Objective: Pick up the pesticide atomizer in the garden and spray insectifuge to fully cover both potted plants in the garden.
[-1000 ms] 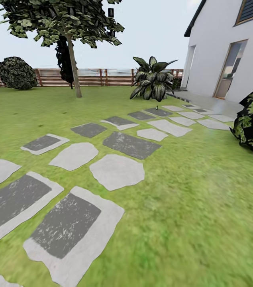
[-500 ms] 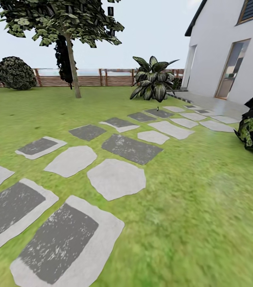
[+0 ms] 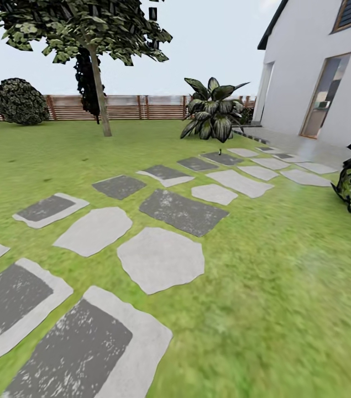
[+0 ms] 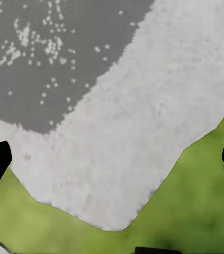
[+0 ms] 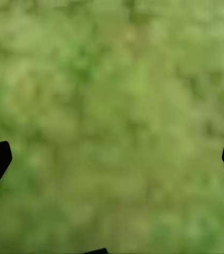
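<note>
- Step in hand, as judged: transit across the garden's green lawn [image 3: 286,287] toward the target; nothing is being grasped yet.
- Something small, dark and upright is being seen on a far grey stepping stone [image 3: 223,158], just in front of the big broad-leaved green-and-white plant [image 3: 213,110]; it is judged to be the slim dark-green pesticide atomizer [image 3: 219,151], though too small to confirm.
- The low rosette potted plants are not being identified with confidence from here.
- Left gripper [image 4: 112,159]: black fingers are being held wide apart over a pale grey paving slab with a dark mottled centre [image 4: 117,121]; nothing between them.
- Right gripper [image 5: 112,159]: fingers likewise spread, over bare grass, empty.
- Brown horizontal-slat wooden fence [image 3: 120,108] and white house wall [image 3: 302,66] are bounding the far side.
- Next move, as judged: the base is to be driven along the stone path until the bottle is within reach, then one arm lowered with fingers released around it.
</note>
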You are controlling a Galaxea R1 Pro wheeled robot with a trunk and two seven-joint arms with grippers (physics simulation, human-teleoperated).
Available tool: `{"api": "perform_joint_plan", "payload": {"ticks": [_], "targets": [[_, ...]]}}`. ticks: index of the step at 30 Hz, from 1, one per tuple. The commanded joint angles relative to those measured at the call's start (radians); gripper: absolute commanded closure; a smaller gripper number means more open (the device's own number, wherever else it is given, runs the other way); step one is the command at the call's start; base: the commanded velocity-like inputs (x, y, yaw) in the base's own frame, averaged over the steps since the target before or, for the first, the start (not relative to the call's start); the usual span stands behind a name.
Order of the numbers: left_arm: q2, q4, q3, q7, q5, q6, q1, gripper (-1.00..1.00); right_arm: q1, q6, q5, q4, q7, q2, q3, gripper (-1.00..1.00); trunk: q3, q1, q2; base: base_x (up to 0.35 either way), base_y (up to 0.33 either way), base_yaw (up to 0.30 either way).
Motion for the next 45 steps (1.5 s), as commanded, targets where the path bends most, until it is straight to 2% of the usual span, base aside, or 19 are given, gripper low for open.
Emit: {"api": "perform_joint_plan", "payload": {"ticks": [1,45], "targets": [[0.000,0.001,0.002,0.000,0.003,-0.003,-0.001,-1.00,-0.001,-0.003,0.003,0.001,0.000,0.000,-0.002,-1.00,-0.001,0.000,0.000,0.336,0.000,0.000],[-0.002,0.001,0.002,0.000,0.003,-0.003,-0.001,-1.00,-0.001,-0.003,0.003,0.002,-0.001,0.001,-0.001,-1.00,-0.001,0.000,0.000,0.336,0.022,0.000]]}}
